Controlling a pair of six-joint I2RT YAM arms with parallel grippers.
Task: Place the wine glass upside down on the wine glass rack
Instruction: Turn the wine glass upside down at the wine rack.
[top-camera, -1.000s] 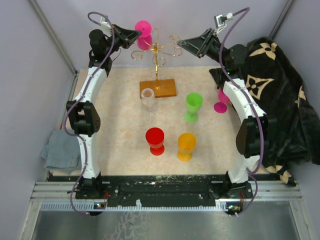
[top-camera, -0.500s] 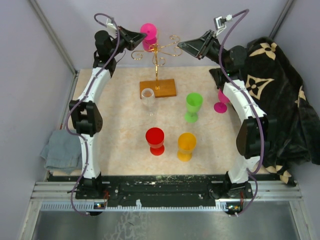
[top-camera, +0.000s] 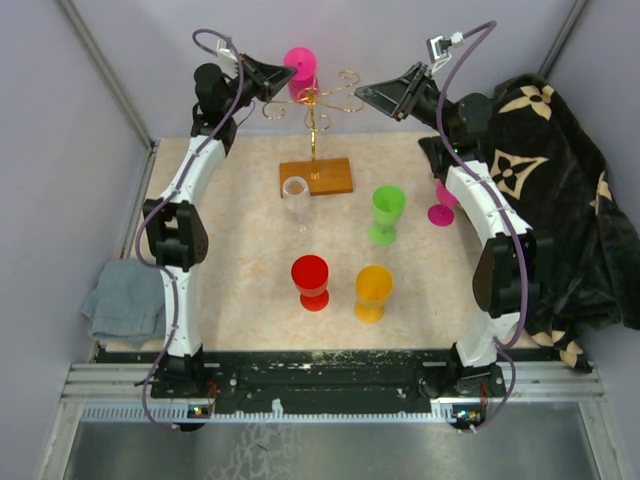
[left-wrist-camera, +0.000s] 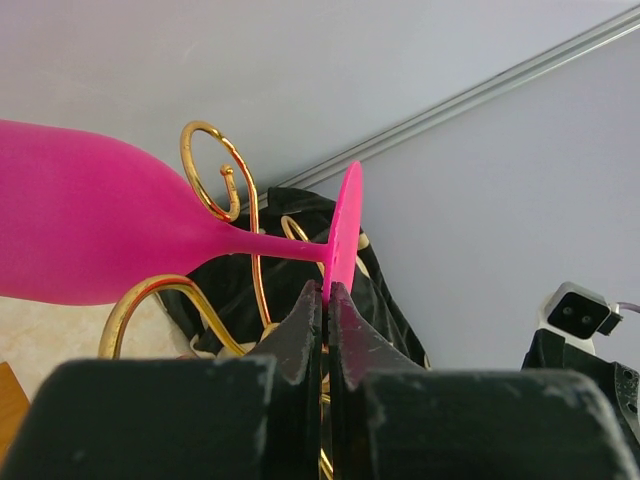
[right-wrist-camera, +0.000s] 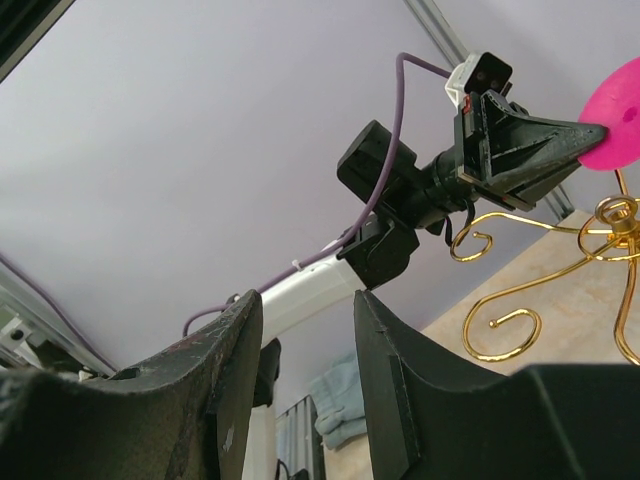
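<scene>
– Jaws of the left gripper (left-wrist-camera: 325, 292) are clamped tight on the foot of the pink wine glass (left-wrist-camera: 90, 230), pinching that thin disc edge-on, up at the far end of the table beside the wine glass rack (top-camera: 316, 100)!
– And the glass is upside down, bowl at the bottom, stem crossing one of the gold scroll arms (left-wrist-camera: 215, 165). Touching or not, I can't tell. Not hung yet, I'd say.
– Right gripper (right-wrist-camera: 305, 300)?
– Jaws apart, nothing between them, hovering at the rack's right side.
– How will that glass handle?
– Looks light and stiff, matte plastic perhaps, so likely forgiving. But an edge pinch on the foot lets the bowl swing, and the smooth disc could slip.
– Better hold?
– The stem, just under the foot, though that might crowd the wire.
– And the rack?
– Thin wire on a small wooden base (top-camera: 316, 177); a nudge may tip it, with the clear glass (top-camera: 295, 192) just beside
</scene>
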